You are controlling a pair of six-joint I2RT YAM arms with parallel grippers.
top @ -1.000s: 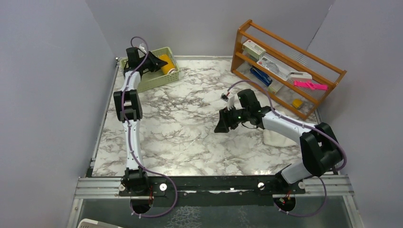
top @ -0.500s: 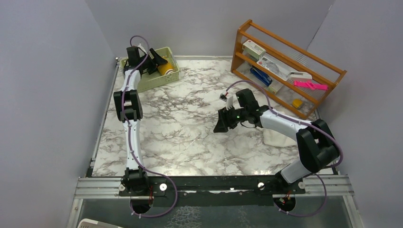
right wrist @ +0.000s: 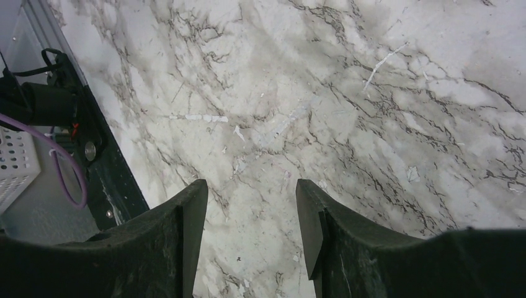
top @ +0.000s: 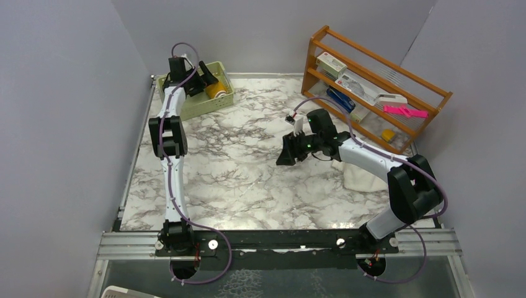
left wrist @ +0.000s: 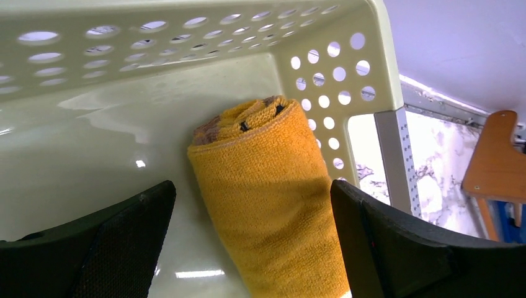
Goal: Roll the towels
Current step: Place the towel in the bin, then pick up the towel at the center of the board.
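Note:
A mustard-yellow towel, rolled into a tight cylinder, lies inside the pale green perforated basket at the back left of the table. My left gripper hangs open right over it, one finger on each side of the roll, not squeezing it. From above, the left gripper covers only part of the yellow roll. The cream-white towel lies in a heap at the right, partly hidden under my right arm. My right gripper hovers open over bare marble, with nothing between its fingers.
A wooden rack with boxes, a blue item and a pink item stands at the back right. Grey walls close in the table on three sides. A black rail runs along the near edge. A white perforated bin sits beyond the rail.
My left gripper has gone from nearly shut on the yellow roll to wide open, leaving the roll in the basket. The right gripper has drifted slightly left and farther back.

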